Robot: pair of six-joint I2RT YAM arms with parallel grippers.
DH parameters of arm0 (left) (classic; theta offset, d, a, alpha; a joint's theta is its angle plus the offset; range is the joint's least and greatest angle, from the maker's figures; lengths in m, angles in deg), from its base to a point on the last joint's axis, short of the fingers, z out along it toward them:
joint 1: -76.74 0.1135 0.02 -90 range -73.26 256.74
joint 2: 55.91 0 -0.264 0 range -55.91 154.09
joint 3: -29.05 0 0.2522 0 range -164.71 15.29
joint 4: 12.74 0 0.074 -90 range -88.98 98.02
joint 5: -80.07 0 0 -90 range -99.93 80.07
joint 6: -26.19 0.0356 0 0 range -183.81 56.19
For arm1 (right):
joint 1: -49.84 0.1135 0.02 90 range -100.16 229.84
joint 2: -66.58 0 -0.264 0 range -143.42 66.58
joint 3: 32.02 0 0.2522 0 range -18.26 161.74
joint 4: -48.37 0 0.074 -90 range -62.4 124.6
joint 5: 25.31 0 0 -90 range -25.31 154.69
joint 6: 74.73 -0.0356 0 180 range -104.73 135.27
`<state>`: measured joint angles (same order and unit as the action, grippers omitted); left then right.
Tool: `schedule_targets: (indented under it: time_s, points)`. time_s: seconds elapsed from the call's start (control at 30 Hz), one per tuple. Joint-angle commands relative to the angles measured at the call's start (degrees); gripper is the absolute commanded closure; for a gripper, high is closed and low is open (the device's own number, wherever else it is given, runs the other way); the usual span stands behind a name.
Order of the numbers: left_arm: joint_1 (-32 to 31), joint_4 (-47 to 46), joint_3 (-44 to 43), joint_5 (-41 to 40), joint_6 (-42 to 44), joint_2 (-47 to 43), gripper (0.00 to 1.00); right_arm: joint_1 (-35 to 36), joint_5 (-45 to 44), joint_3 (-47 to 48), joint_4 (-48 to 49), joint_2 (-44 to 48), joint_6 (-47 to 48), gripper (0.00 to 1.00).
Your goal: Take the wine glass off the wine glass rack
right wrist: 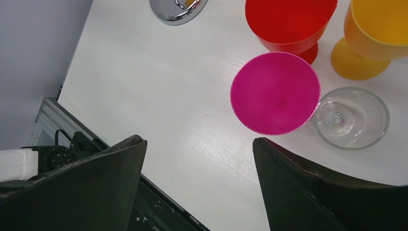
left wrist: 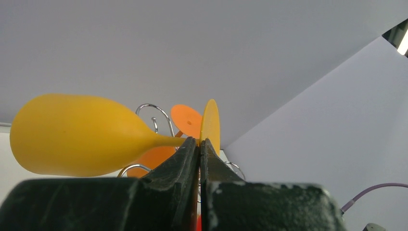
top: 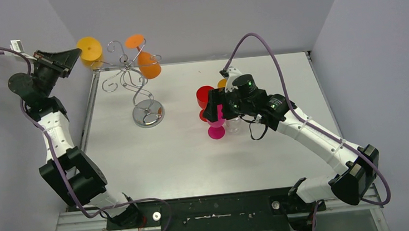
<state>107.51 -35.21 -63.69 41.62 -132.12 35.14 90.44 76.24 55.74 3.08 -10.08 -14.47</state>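
Stem of yellow plastic wine glass (left wrist: 77, 134) clamped in fully closed left gripper (left wrist: 198, 142), ten o'clock of silver wire wine glass rack (top: 147, 114), apparently clear of scrolls. Hanging step; next: set on rack, let go. Empty right gripper (right wrist: 198, 142): jaws spread wide.

Yellow wine glass (left wrist: 72, 137) horizontal, aloft just left of silver wire rack (top: 147, 114); orange glass (top: 148, 64) hangs on it.

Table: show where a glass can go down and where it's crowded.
Free: the broad near strip of table between the rack base and the mounting plate, and the far right corner. Crowded: around the pink glass and red glass at centre.
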Motion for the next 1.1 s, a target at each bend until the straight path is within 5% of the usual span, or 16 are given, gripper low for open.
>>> schedule_targets:
  time_s: [0.0,0.5,1.07]
  points:
    - [0.2,-5.7,-0.1,0.2,-0.4,-2.6,1.00,0.2,0.7,-0.1,2.6,0.2,-0.4,0.16]
    - [0.0,-2.3,1.1,-3.4,12.5,-13.7,1.00,0.4,1.5,-0.9,4.1,1.0,0.1,0.15]
    - [-2.3,-9.2,8.8,0.9,6.2,-26.1,1.00,0.4,2.9,-3.0,6.9,2.6,-0.1,0.15]
